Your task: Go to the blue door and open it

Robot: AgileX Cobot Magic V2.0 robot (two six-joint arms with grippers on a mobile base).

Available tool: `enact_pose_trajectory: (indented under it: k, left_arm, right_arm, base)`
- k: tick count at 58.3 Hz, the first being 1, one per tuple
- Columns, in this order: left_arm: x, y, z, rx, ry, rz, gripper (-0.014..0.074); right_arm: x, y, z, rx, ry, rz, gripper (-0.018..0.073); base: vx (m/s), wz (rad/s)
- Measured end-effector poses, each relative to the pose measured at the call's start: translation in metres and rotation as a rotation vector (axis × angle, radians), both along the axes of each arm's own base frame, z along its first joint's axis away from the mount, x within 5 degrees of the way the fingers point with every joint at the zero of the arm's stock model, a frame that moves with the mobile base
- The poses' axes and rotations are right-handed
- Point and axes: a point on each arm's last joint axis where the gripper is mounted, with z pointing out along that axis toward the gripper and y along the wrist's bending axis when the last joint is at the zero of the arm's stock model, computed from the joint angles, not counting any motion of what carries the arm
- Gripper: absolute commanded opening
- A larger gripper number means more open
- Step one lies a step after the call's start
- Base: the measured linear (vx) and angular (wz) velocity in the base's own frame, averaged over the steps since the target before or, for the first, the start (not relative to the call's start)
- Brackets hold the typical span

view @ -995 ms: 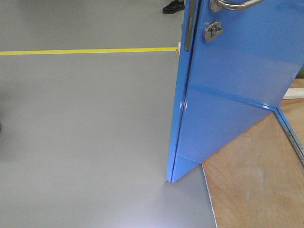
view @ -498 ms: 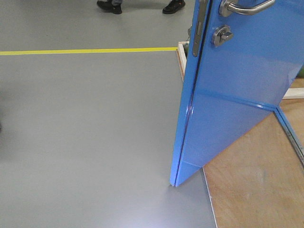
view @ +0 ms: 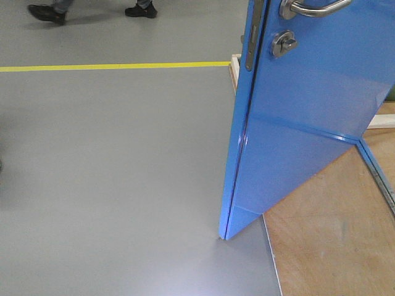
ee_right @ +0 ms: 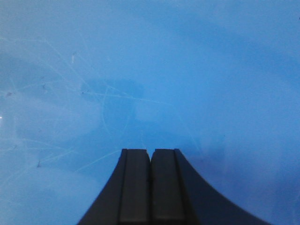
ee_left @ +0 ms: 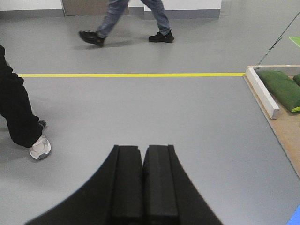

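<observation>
Judging the opening step underway, we note the blue door (view: 308, 123) ajar; right tool (ee_right: 150, 157), jaws together, must push it wider.

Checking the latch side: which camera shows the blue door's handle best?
Exterior front-facing view: the handle shows, partly cropped, on the blue door. Right wrist sees only bare blue panel; left wrist just a blue corner sliver.

The light is bright and even. A pale shine sits on the grey floor (view: 185, 280) near the bottom. The blue door (view: 308, 111) gleams softly, and up close its scratches show. Shadows under the shoes (ee_left: 91, 37) are faint.
</observation>
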Motion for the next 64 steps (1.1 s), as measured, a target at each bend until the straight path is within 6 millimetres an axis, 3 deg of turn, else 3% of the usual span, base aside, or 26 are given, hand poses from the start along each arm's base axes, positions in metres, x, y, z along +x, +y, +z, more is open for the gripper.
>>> enact_pose_trajectory:
  k: [64]
  left_arm:
    - [0.0000,0.0000,0.0000,0.000,0.000,0.000,0.0073]
  right_arm:
    - [0.0000,0.0000,0.0000,0.000,0.000,0.000,0.0008]
  base:
    - [0.00,0.01]
